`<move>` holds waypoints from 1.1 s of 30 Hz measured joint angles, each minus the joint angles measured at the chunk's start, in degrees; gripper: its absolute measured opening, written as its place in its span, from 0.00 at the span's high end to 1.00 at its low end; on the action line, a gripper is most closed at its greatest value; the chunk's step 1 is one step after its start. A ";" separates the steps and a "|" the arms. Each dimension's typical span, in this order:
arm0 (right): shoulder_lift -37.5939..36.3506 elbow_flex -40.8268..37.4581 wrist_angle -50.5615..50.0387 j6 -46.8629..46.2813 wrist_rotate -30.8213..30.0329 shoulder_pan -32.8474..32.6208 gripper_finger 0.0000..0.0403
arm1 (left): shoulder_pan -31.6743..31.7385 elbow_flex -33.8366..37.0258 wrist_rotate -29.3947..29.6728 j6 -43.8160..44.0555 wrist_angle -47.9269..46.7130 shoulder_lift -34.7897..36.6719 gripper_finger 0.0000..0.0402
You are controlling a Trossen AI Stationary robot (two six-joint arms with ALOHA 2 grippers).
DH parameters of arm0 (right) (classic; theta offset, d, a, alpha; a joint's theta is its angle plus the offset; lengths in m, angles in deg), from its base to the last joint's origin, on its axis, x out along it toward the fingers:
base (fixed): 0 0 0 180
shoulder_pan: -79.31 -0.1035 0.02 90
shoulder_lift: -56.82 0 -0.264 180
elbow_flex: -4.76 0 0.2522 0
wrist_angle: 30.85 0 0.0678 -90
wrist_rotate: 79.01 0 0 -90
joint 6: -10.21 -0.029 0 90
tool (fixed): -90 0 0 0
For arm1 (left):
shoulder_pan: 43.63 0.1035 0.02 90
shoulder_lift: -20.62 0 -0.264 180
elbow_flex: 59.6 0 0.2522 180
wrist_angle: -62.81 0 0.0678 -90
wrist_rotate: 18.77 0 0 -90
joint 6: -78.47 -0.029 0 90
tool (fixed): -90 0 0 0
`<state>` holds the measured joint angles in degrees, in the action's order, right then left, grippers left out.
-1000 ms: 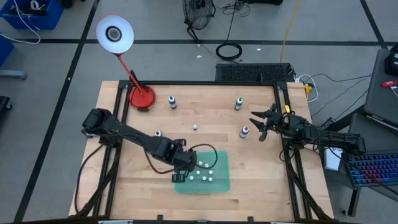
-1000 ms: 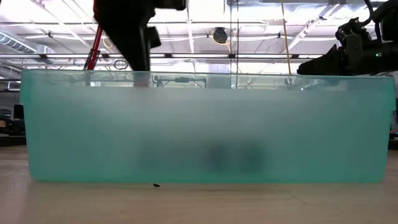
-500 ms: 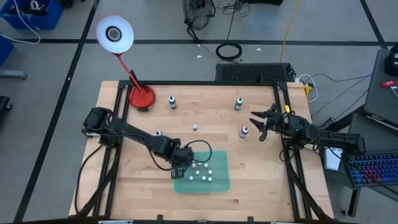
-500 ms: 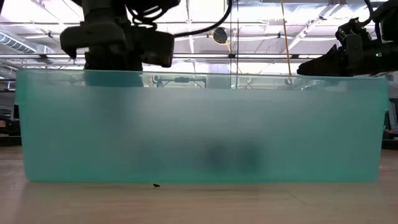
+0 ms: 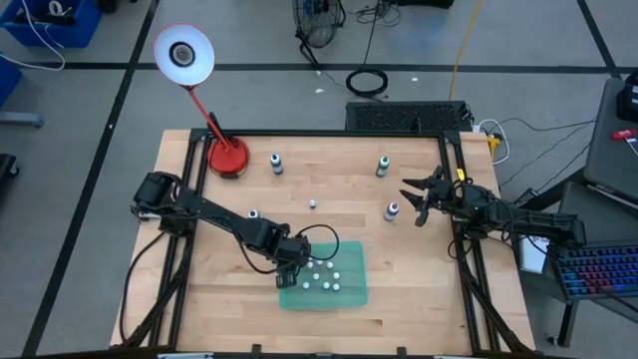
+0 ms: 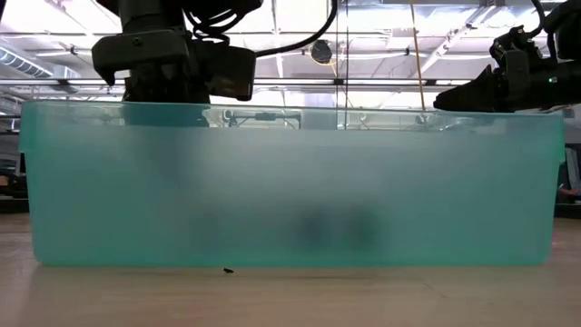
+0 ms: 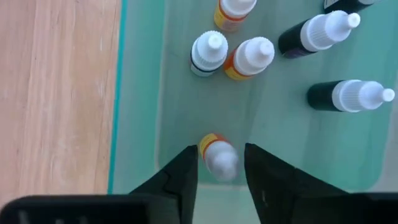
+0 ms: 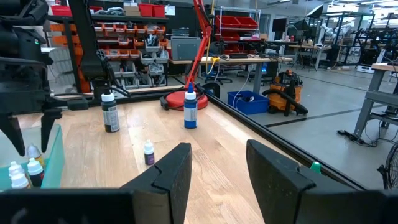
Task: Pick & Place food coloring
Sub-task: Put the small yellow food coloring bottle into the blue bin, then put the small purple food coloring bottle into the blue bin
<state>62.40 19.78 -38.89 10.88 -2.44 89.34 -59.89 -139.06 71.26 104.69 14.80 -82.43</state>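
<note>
Now the left gripper hangs over the left edge of the teal bin, which sits near the front edge of the tabletop. Its fingers are spread, and a small white-capped, orange-bodied bottle shows in the gap between them; whether it touches either finger cannot be told. Farther inside the bin lie more food coloring bottles: a dark one standing cap-up, an orange one touching it, and two dark ones standing upright. From above, their white caps show clustered in the bin.

The right gripper waits near the tabletop's right edge, fingers spread and holding nothing, just beside a small blue bottle. Two taller bottles stand toward the back edge, and a red lamp base sits at the back left corner.
</note>
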 joint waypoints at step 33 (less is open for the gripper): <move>0.09 0.00 0.00 0.00 0.00 0.02 0.65 | 22.22 -13.58 12.96 -11.25 -10.77 0.80 0.47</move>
<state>62.49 19.78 -38.89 10.88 -2.44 89.36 -37.66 -152.63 84.23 93.44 4.04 -81.63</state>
